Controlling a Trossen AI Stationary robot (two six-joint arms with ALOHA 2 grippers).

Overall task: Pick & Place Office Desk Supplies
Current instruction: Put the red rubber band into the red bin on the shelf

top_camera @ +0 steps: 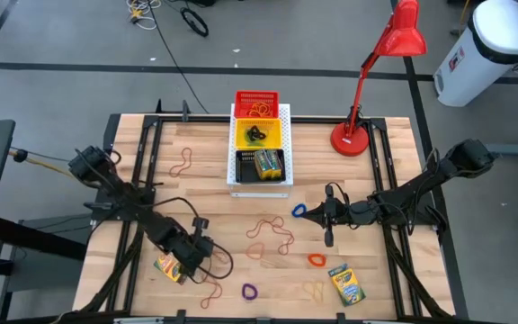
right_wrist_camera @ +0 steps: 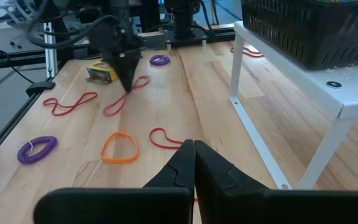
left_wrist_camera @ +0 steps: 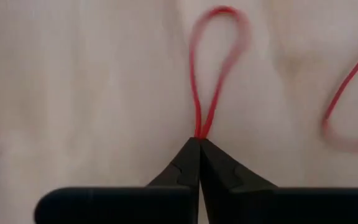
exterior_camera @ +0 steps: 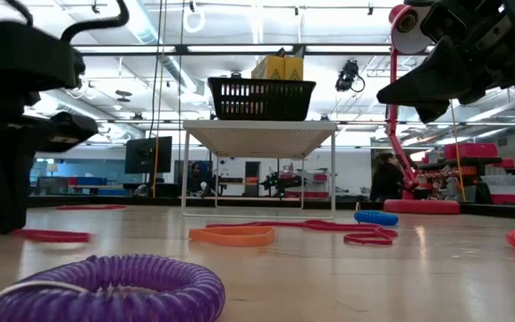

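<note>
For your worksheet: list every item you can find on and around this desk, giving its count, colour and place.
Crayon boxes: two loose, yellow-and-green; one front left, one front right; more in the black basket.
Rubber bands: at least four, reddish; back left, centre, one pinched.
Elastic loops: blue, orange, at least one purple; centre and front.
Baskets: three, red, yellow, black; in a row on the white board.
Desk lamp: one, red; back right.
Left gripper: shut on a rubber band, front left.
Right gripper: shut, empty, right of centre.
</note>
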